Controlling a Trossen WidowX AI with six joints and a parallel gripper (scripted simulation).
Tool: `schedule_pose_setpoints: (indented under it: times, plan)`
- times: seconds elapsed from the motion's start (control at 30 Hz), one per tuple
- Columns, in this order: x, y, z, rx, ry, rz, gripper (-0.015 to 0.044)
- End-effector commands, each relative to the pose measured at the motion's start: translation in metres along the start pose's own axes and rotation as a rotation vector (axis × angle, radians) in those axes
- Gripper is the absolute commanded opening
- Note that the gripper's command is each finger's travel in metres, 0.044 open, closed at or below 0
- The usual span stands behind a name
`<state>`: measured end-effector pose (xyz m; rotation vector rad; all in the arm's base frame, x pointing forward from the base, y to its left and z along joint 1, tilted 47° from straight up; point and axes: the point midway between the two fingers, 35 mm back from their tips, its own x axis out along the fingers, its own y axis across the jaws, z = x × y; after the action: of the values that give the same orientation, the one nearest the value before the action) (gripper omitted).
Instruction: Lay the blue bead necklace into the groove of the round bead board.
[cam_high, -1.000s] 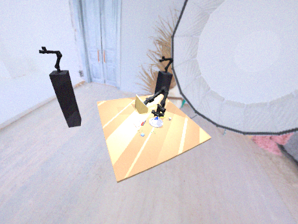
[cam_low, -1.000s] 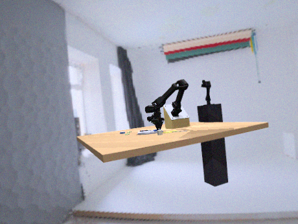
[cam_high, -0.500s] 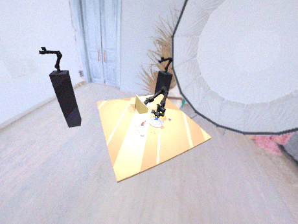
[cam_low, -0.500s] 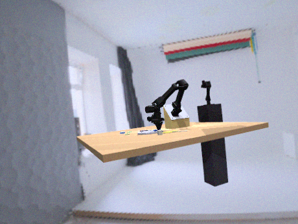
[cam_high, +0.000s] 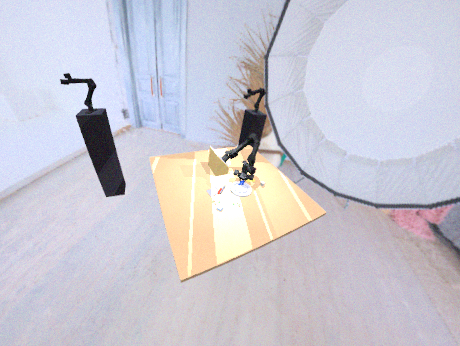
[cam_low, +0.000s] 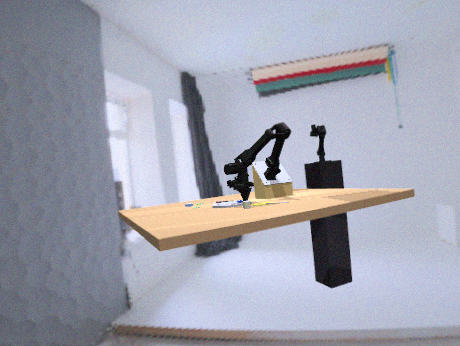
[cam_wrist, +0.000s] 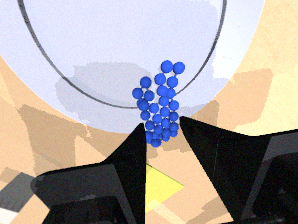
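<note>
The blue bead necklace (cam_wrist: 164, 101) (cam_high: 242, 183) lies bunched in a narrow heap across the near rim of the round pale board (cam_wrist: 245, 30) (cam_high: 245, 192). Part of the heap lies on the board across the thin dark groove (cam_wrist: 62, 78); its near end reaches the rim. My gripper (cam_wrist: 161, 123) (cam_low: 246, 199) is low at that rim, pointing down, and its fingers stand partly open. The near end of the heap is between the fingertips, close to the left finger, with a small gap at the right finger. Whether the lowest beads touch the table is unclear.
A yellow flat piece (cam_wrist: 162, 182) lies below the fingers in the wrist view. A small grey cube (cam_low: 246, 205) (cam_high: 262, 183) stands close to the board. A red item (cam_high: 220, 190) lies beside the board. A sloped box (cam_high: 217, 164) (cam_low: 272, 191) stands farther back.
</note>
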<state>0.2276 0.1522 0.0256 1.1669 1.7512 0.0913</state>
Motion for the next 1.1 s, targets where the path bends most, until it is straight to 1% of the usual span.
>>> schedule_pose_setpoints:
  times: [0.0,0.53,0.8,1.07]
  plan:
    - [0.000,0.000,0.000,-0.003,-0.001,0.001,0.0000]
    - [0.000,0.000,0.000,-0.003,-0.001,0.001,0.0000]
    - [-0.023,-0.001,0.001,0.002,-0.002,-0.002,0.0000]
    - [-0.026,0.006,0.010,0.002,-0.002,-0.002,0.0000]
